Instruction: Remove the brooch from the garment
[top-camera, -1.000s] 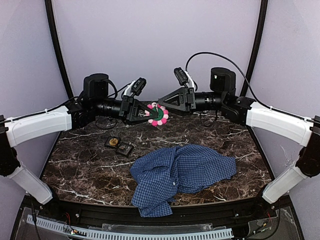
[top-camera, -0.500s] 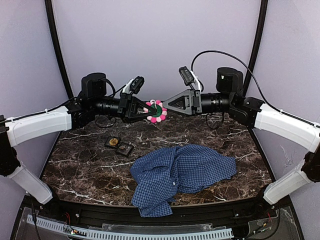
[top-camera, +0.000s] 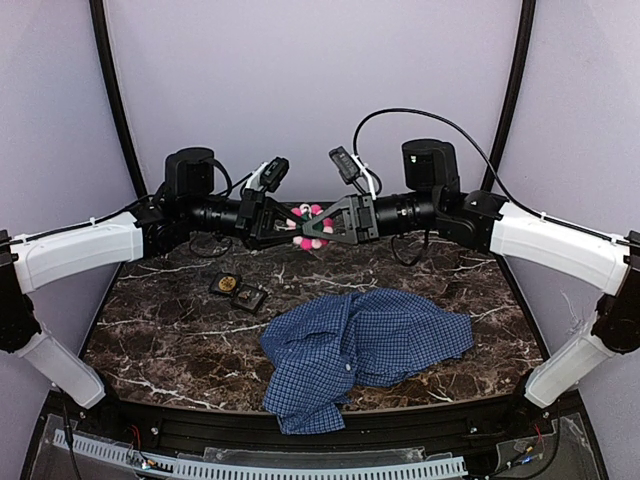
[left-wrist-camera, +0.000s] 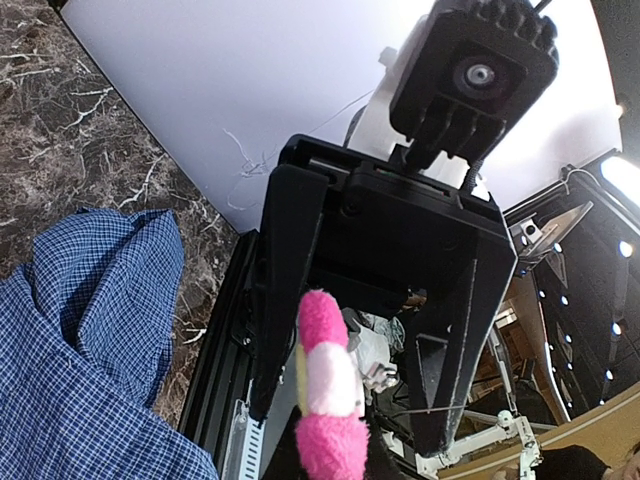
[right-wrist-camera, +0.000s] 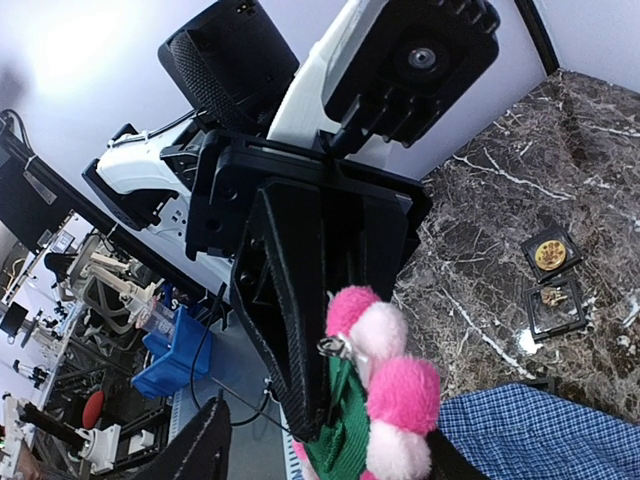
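Observation:
The brooch (top-camera: 312, 226), a ring of pink and white pompoms round a green centre, hangs in the air above the back of the table. My left gripper (top-camera: 298, 225) is shut on it; its ribbed fingers (right-wrist-camera: 290, 330) clamp the green centre beside the metal pin. From the right, my right gripper (top-camera: 308, 236) reaches in with open jaws. Its fingers (left-wrist-camera: 285, 300) straddle the brooch (left-wrist-camera: 328, 390) with a gap on the far side. The garment (top-camera: 370, 345), a blue checked shirt, lies crumpled on the table near the front, apart from the brooch.
A small black tray (top-camera: 238, 290) with gold pieces sits on the dark marble table (top-camera: 170, 330) left of the shirt. Both arms stretch across the back of the table and meet at its middle. Curved black frame posts stand at either side.
My right gripper has advanced leftward, so its fingers now reach around the brooch. The left gripper, the brooch and the shirt have stayed put.

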